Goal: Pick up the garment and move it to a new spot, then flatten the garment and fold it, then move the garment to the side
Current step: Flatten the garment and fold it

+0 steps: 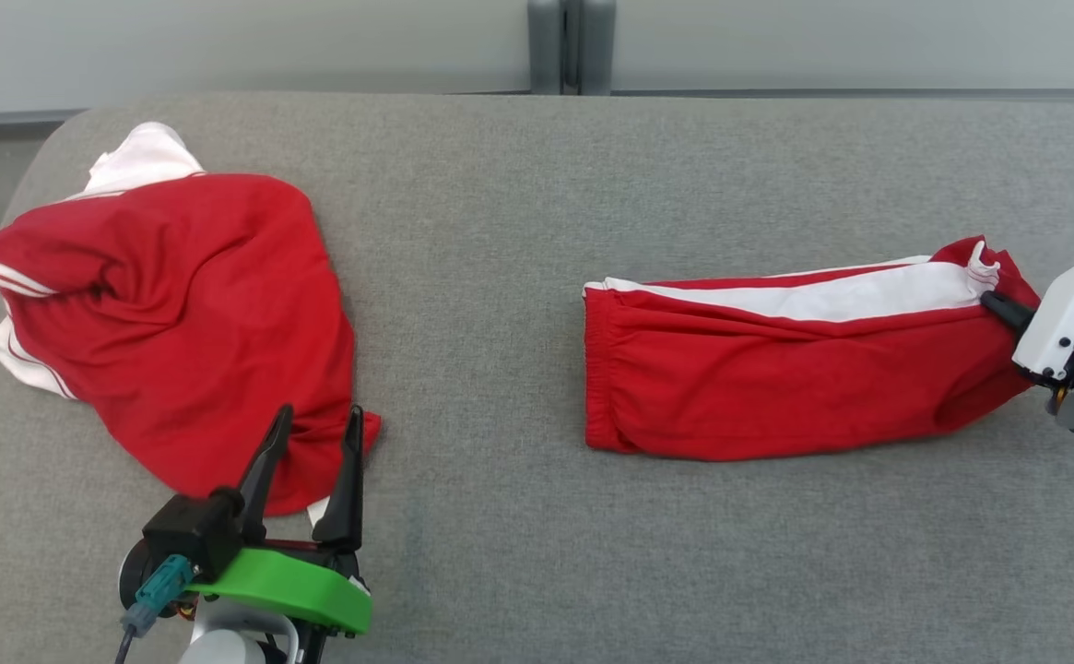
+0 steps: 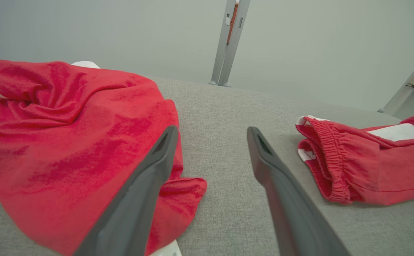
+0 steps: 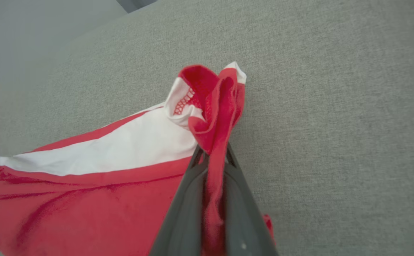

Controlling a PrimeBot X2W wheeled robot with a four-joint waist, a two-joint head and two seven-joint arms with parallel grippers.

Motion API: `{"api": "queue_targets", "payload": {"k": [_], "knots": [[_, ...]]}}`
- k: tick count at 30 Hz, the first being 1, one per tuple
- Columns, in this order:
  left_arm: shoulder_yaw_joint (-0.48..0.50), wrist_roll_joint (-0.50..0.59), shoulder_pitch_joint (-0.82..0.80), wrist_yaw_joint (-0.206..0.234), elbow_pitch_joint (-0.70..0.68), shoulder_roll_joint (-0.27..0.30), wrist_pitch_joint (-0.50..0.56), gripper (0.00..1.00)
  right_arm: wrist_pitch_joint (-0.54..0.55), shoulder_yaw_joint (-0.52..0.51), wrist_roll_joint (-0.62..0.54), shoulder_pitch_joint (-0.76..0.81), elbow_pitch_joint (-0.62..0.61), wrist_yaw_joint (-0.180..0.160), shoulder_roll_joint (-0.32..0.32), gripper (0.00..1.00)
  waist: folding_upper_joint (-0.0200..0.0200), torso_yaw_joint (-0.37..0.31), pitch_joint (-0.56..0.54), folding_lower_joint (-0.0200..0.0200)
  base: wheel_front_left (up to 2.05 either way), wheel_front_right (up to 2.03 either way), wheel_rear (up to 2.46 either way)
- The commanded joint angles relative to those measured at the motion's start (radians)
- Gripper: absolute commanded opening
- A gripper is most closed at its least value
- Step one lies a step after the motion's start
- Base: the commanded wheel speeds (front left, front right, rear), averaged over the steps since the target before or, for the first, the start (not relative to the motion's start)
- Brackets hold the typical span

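Red-and-white shorts (image 1: 776, 387) lie folded on the desk (image 1: 500, 277), one hem corner clamped between the fingers of the right gripper (image 3: 212, 151). Soft, light cloth (likely to unfold) wants a bunched-edge hold. The left gripper (image 1: 319, 412) has its fingers apart near a red shirt (image 1: 177, 314).

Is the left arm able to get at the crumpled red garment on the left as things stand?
Probably yes: the left gripper is open, poised at the near edge of the crumpled red garment, nothing in between.
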Motion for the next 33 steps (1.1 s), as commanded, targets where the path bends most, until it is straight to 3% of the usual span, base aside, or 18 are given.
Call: {"api": "queue_targets", "payload": {"k": [1,9,16,26,33], "knots": [[0.003,-0.006,0.020,0.003,-0.001,0.006,-0.003,1.00,-0.028,0.001,-0.011,0.019,-0.021,0.000,-0.004,0.00,-0.0001,-0.047,-0.048,0.0000,0.00,0.00,0.00],[-0.005,-0.013,0.032,0.005,0.007,0.003,-0.002,1.00,-0.157,0.043,-0.087,0.028,-0.165,0.000,0.010,0.00,-0.0001,-0.050,-0.083,0.0000,0.00,0.00,0.00],[-0.016,-0.022,0.041,0.009,0.022,-0.008,0.000,1.00,-0.158,0.108,-0.138,0.030,-0.242,0.000,0.099,0.00,-0.0001,0.002,-0.106,0.0000,0.00,0.00,0.00],[-0.024,-0.032,0.034,0.004,0.044,-0.015,-0.001,1.00,-0.164,0.127,-0.140,0.027,-0.127,0.000,0.288,0.00,-0.0001,0.089,-0.105,0.0000,0.00,0.00,0.00],[-0.021,-0.036,0.032,0.004,0.057,-0.022,-0.002,1.00,-0.175,0.141,-0.146,0.052,-0.042,0.000,0.375,0.00,-0.0001,0.103,-0.096,0.0000,0.00,0.00,0.00]]}}
